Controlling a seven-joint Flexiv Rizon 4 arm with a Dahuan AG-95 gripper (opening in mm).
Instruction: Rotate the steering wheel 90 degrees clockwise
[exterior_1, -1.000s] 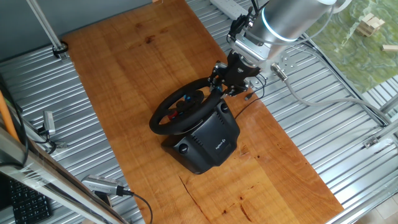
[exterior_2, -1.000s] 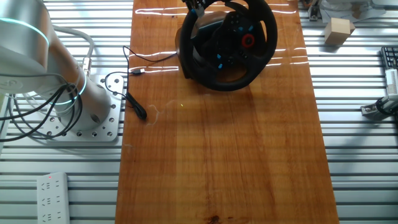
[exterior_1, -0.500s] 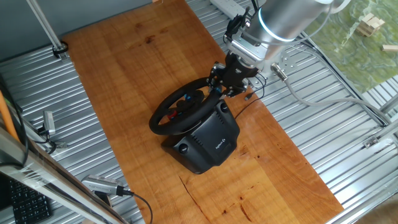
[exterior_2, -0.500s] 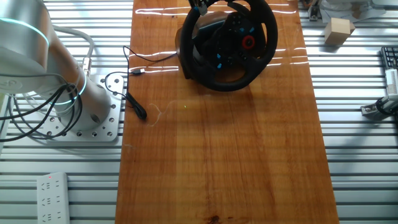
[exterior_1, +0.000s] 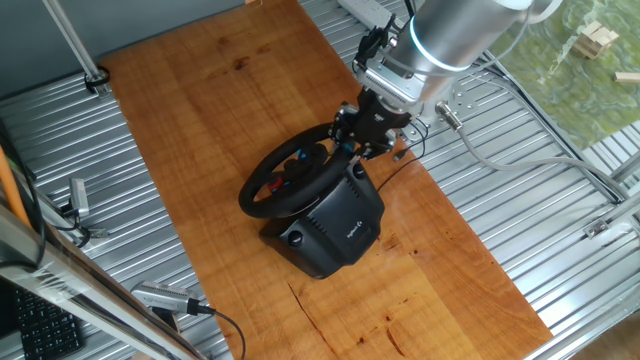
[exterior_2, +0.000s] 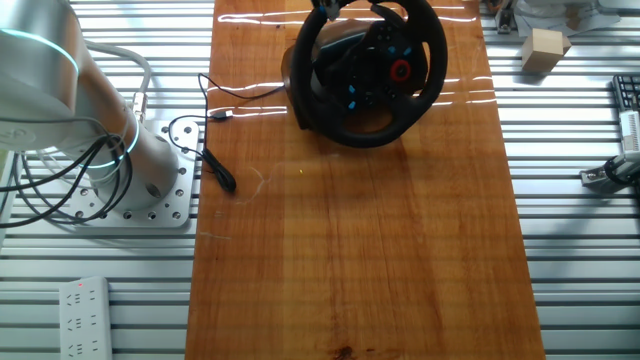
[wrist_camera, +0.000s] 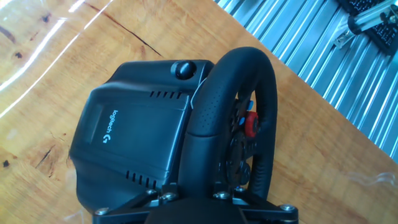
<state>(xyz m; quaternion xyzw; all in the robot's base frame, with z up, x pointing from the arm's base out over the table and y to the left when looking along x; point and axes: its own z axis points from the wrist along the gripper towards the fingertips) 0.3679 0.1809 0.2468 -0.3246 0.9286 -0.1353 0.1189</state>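
Black steering wheel (exterior_1: 290, 172), on its base (exterior_1: 335, 228) near the wooden worktop's (exterior_1: 200, 110) middle. End effector (exterior_1: 352, 135) clamped on the rim's upper edge. Advised: sweep along the rim's arc, grip firm, base unmoved.

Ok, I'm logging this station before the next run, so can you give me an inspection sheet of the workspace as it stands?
Surface: wooden tabletop on a ribbed metal bench, with dark cracks and glare.
Job's things: steering wheel on its black base; red hub button visible.
Clutter: small wooden block and power strip on the bench.
Gripper: gripper at the wheel's rim on the far side; the hand view shows the rim running between the fingers, contact not visible.
Cables: loose black cable at the tabletop's edge near the arm mount.
Surroundings: keyboard at one corner.
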